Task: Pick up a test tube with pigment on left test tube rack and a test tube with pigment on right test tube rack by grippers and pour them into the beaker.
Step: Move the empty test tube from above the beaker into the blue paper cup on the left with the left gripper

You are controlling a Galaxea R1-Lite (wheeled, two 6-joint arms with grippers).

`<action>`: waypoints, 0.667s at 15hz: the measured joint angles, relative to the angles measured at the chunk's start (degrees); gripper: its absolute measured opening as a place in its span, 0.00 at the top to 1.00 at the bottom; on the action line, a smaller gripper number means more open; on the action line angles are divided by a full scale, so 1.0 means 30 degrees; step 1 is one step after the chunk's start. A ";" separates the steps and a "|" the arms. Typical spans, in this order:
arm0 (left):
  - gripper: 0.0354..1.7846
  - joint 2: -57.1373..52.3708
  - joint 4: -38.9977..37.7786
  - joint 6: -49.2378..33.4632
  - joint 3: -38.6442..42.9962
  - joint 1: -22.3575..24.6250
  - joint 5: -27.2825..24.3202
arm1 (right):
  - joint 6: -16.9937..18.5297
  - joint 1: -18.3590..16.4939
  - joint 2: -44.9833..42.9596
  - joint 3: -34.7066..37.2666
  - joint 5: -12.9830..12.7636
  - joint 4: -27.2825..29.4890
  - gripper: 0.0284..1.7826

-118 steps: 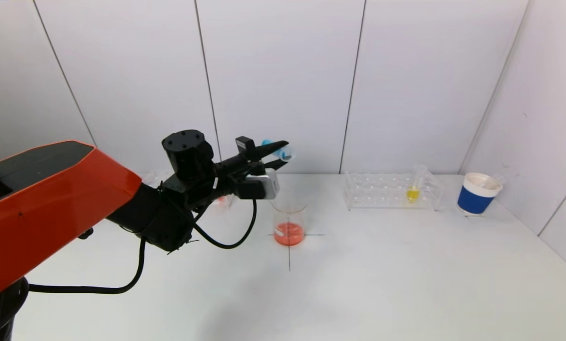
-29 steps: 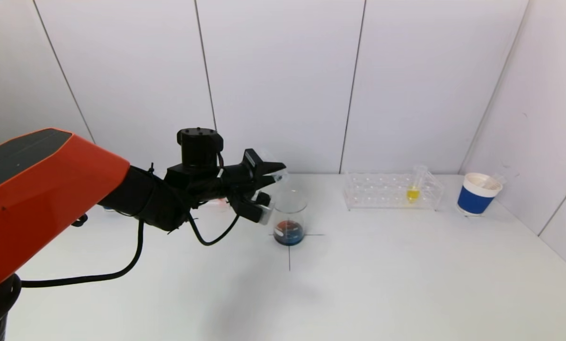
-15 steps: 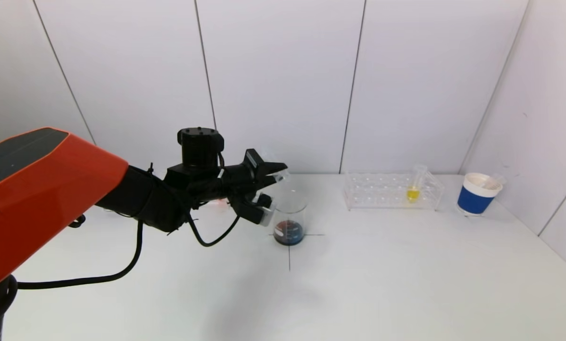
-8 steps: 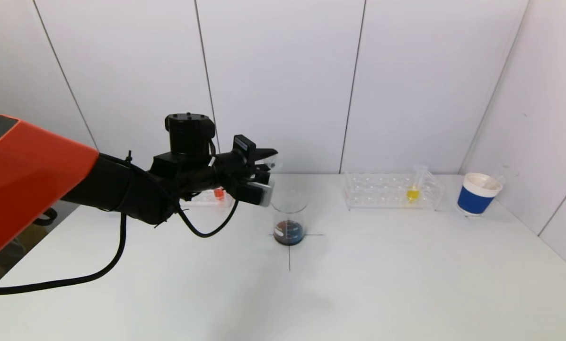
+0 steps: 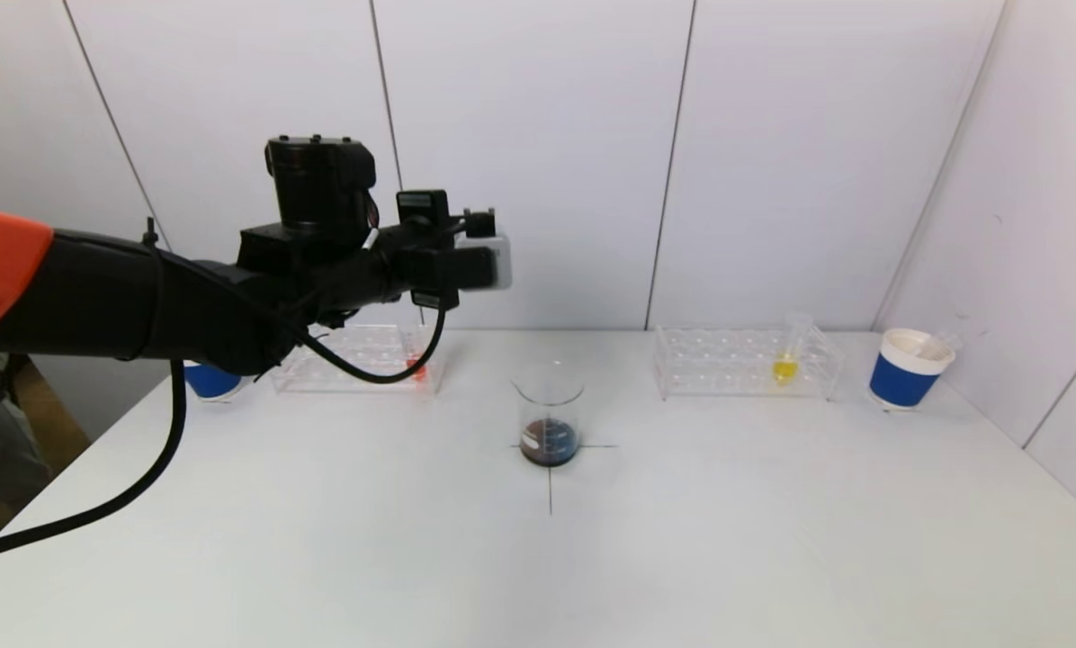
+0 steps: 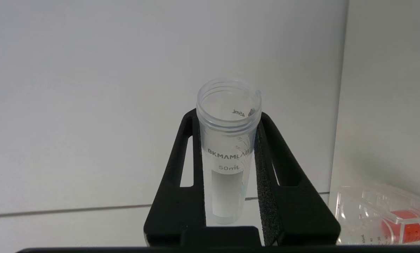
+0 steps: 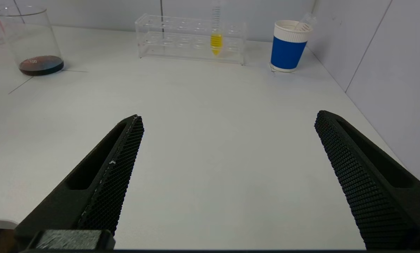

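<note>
My left gripper [image 5: 471, 238] is raised above and left of the glass beaker [image 5: 549, 409], which holds dark liquid. In the left wrist view the gripper [image 6: 228, 118] is shut on a clear, empty-looking 50 ml test tube [image 6: 227, 147], held upright with its mouth open. The left rack [image 5: 349, 360] holds a red-pigment tube [image 5: 416, 367]. The right rack [image 5: 743, 364] holds a yellow-pigment tube [image 5: 785, 364]. My right gripper [image 7: 229, 117] is open and empty, low over the table's near right, out of the head view. From there the beaker [image 7: 31, 42] and yellow tube [image 7: 216, 42] lie ahead.
A blue-and-white paper cup [image 5: 911, 369] stands right of the right rack by the side wall. Another blue cup [image 5: 210, 380] sits left of the left rack, partly behind my arm. A black cross [image 5: 551, 477] marks the table under the beaker.
My left gripper has lifted up and back to the left, away from the beaker's mouth, turning the emptied tube upright. The beaker's liquid went from red to dark. The right side is unchanged.
</note>
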 joint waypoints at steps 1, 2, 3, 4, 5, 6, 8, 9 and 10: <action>0.77 -0.0122 0.0532 -0.1073 -0.0914 0.0000 0.0662 | 0.0000 0.0000 0.0000 0.0000 -0.0008 0.0000 0.01; 0.77 -0.0211 0.1105 -0.2174 -0.1995 0.0000 0.1426 | 0.0000 0.0000 0.0000 0.0000 -0.0008 0.0000 0.01; 0.77 -0.0268 0.1894 -0.3324 -0.3226 0.0061 0.2243 | 0.0008 0.0000 0.0000 0.0000 0.0000 0.0000 0.01; 0.77 -0.0289 0.2751 -0.4352 -0.4450 0.0183 0.2832 | 0.0000 0.0000 0.0000 0.0000 -0.0008 0.0000 0.01; 0.77 -0.0297 0.3714 -0.5421 -0.5665 0.0354 0.3235 | 0.0008 0.0000 0.0000 0.0000 -0.0008 0.0000 0.01; 0.77 -0.0289 0.4750 -0.6506 -0.6928 0.0585 0.3604 | 0.0008 0.0000 0.0000 0.0000 -0.0008 0.0000 0.01; 0.77 -0.0248 0.6628 -0.8826 -0.9200 0.1191 0.4620 | 0.0000 0.0000 0.0000 0.0000 -0.0008 0.0000 0.01; 0.77 -0.0223 0.7664 -0.9948 -1.0240 0.1625 0.4998 | 0.0008 0.0000 0.0000 0.0000 0.0000 0.0000 0.01; 0.77 -0.0195 0.8757 -1.1008 -1.1260 0.2223 0.5173 | 0.0008 0.0000 0.0000 0.0000 0.0000 0.0000 0.01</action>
